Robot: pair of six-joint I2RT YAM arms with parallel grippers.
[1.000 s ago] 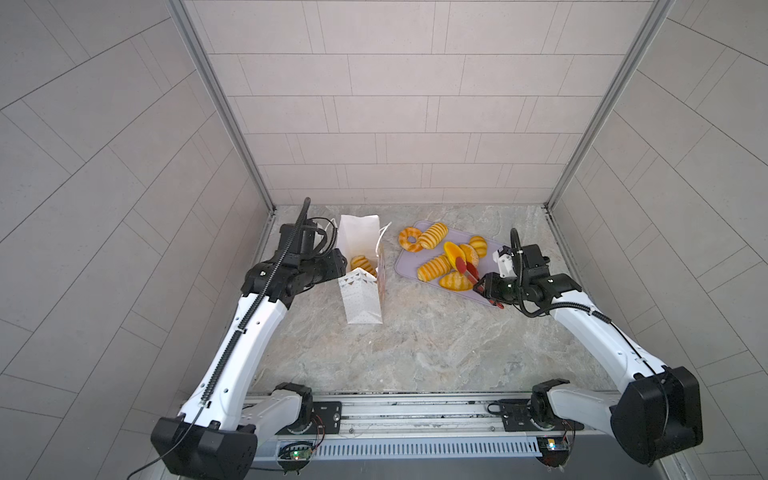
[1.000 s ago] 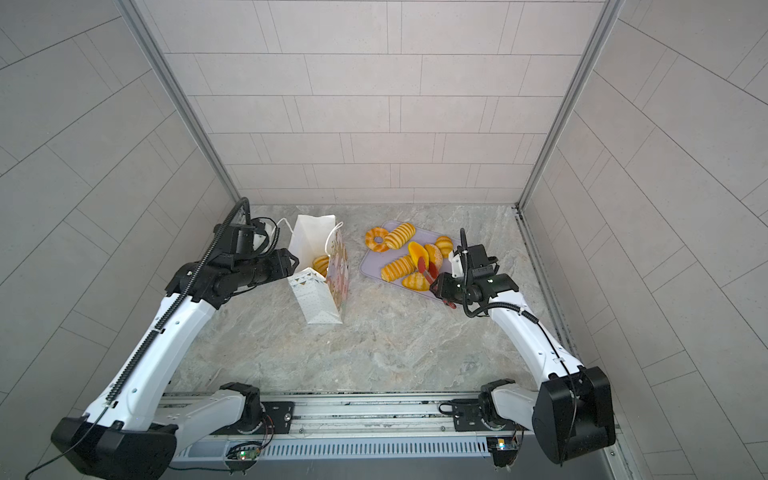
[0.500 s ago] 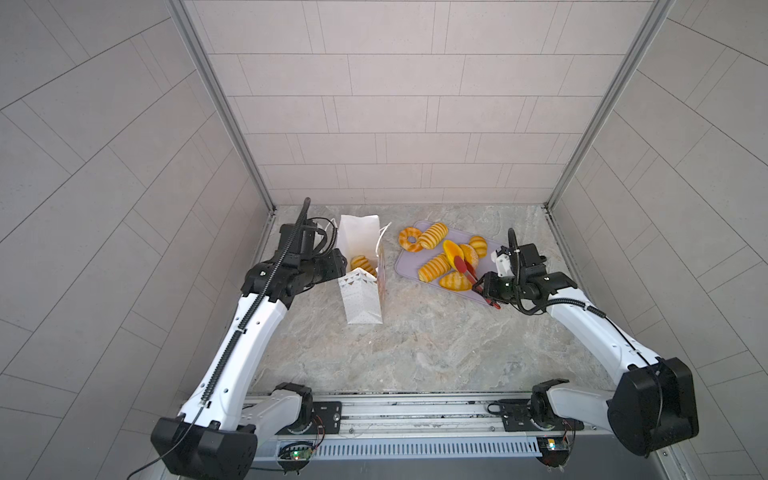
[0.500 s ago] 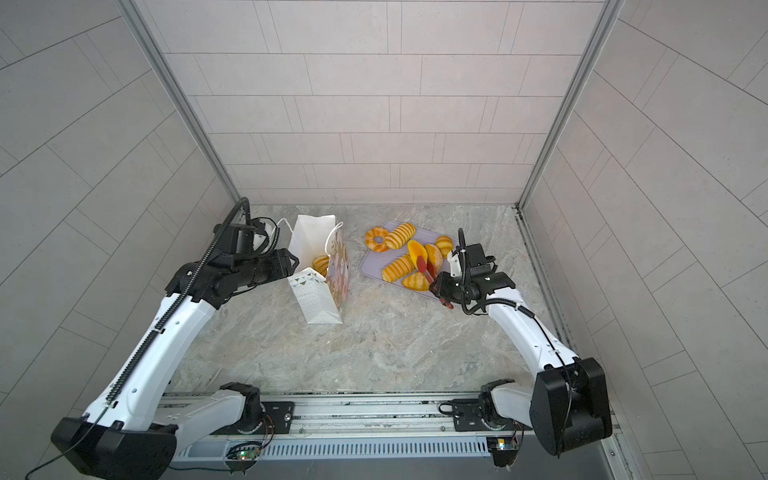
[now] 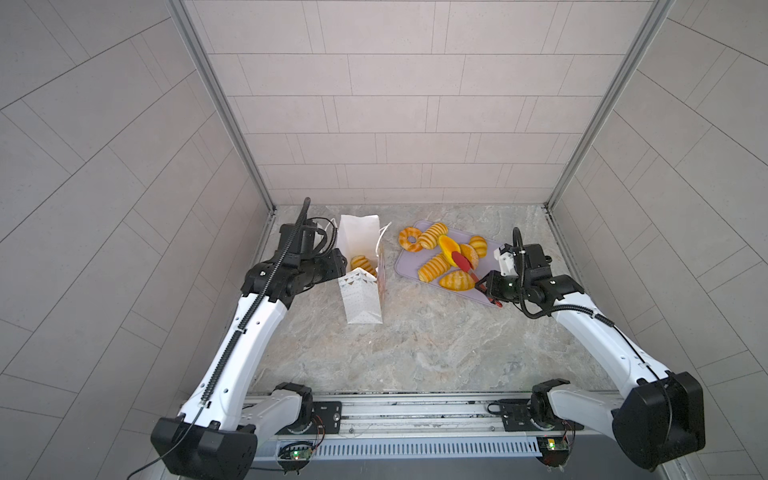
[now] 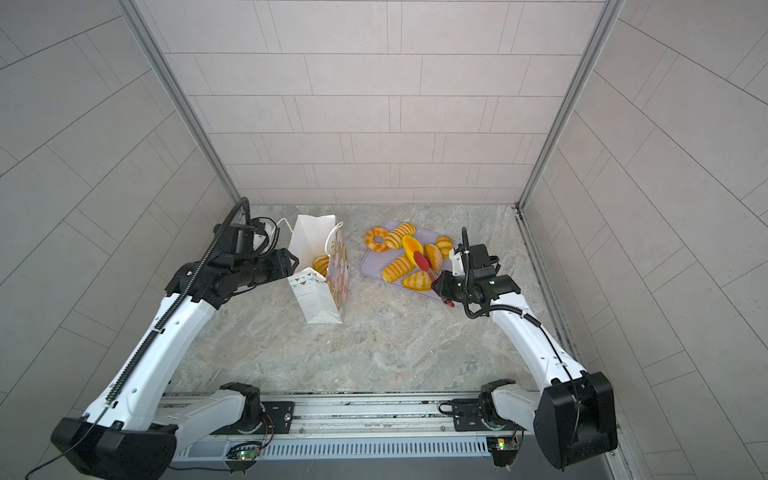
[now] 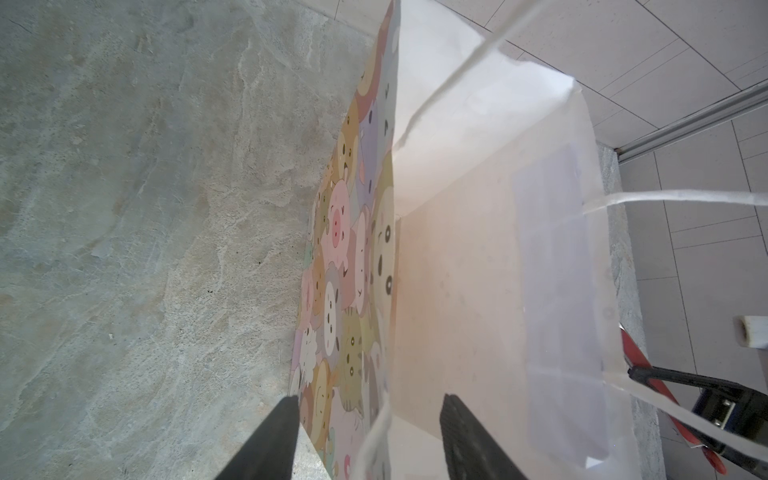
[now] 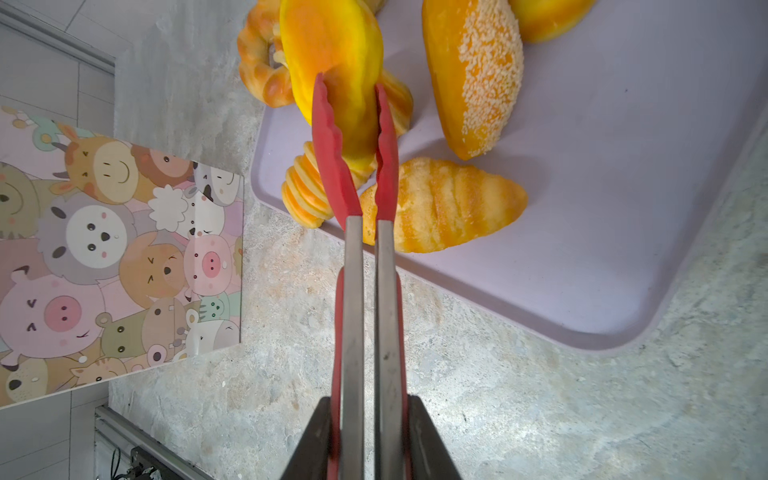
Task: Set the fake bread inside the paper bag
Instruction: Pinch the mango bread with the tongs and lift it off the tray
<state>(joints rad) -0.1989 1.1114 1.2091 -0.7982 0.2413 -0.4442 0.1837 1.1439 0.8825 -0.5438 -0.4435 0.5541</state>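
Note:
My right gripper is shut on the handles of red-tipped tongs. The tongs' tips pinch a smooth orange oval bread, which in both top views shows over the lilac tray. More fake bread lies on the tray: a ring, striped loaves and a seeded one. The white paper bag stands open with a striped loaf inside. My left gripper is open, its jaws either side of the bag's printed wall.
The bag's string handles hang across the left wrist view. The tray's near corner sits on the marble floor. Tiled walls enclose the back and both sides, and the arm rail runs along the front.
My right gripper has squeezed the tongs narrower onto the orange oval and shifted slightly to the right. The left arm and the bag have not moved.

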